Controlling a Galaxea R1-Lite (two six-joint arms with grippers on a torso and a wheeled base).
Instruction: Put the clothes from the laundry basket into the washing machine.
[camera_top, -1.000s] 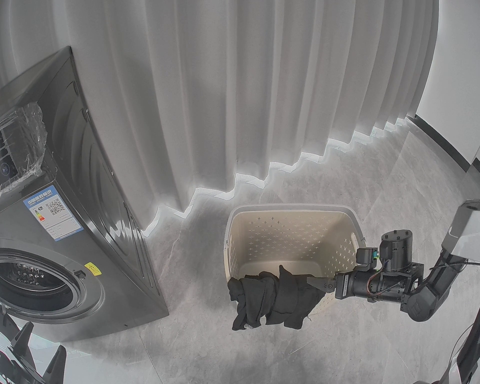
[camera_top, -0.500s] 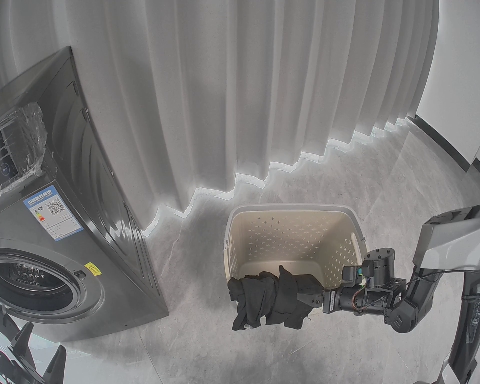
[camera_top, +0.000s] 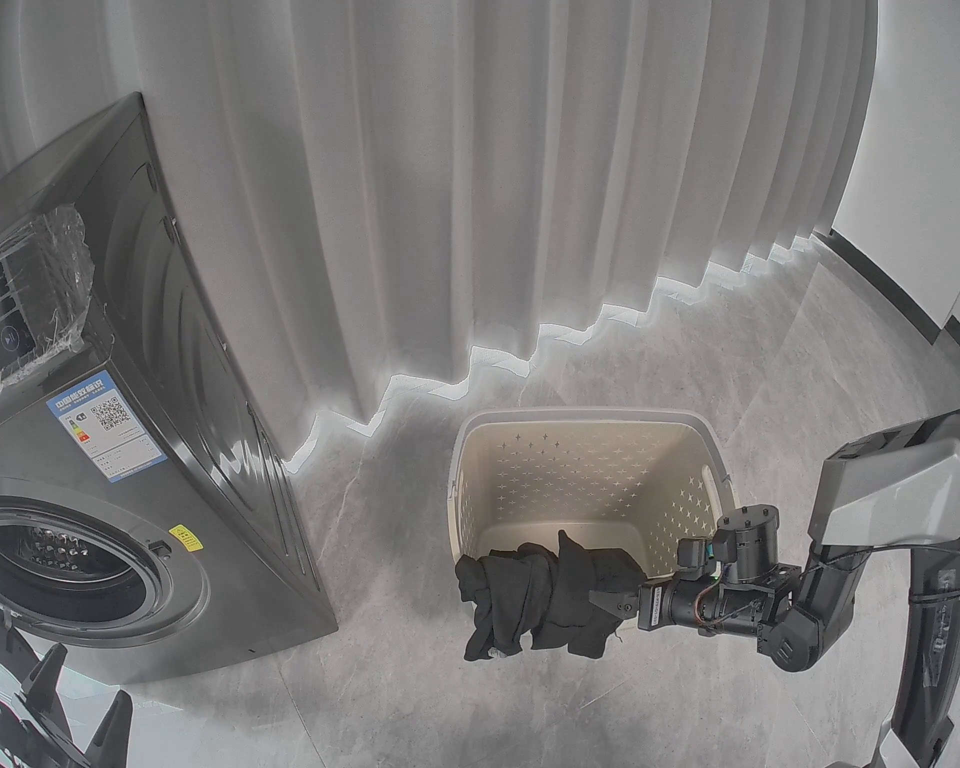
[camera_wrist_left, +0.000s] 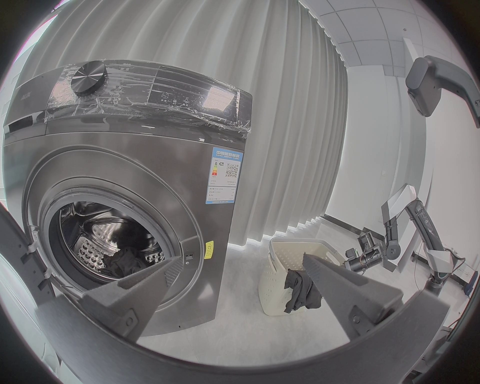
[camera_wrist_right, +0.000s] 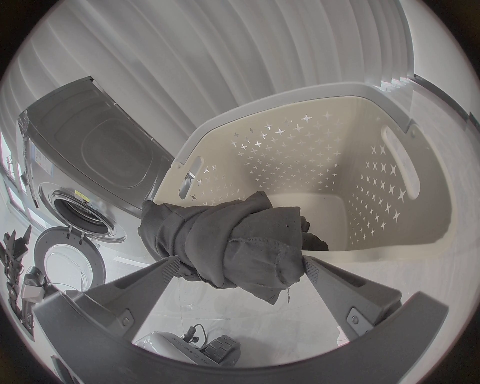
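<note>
A dark garment (camera_top: 545, 595) hangs over the front rim of the cream laundry basket (camera_top: 580, 415), part inside and part outside. My right gripper (camera_top: 610, 603) is level with the cloth's right end, open, one finger on each side of the bundle (camera_wrist_right: 235, 240). The grey washing machine (camera_top: 120, 470) stands to the left with its round drum opening (camera_wrist_left: 107, 240) uncovered; a dark piece of cloth (camera_wrist_left: 122, 260) lies inside. My left gripper (camera_wrist_left: 241, 259) stands open in front of the machine, holding nothing.
White curtains (camera_top: 480, 180) hang behind the basket and the machine. The machine's door (camera_wrist_right: 70, 260) is swung open to the side. Grey tiled floor (camera_top: 400, 680) lies bare between machine and basket.
My right arm has moved left and slightly down, its open fingers still at the dark garment's right end. The garment, the basket and the left arm have stayed put.
</note>
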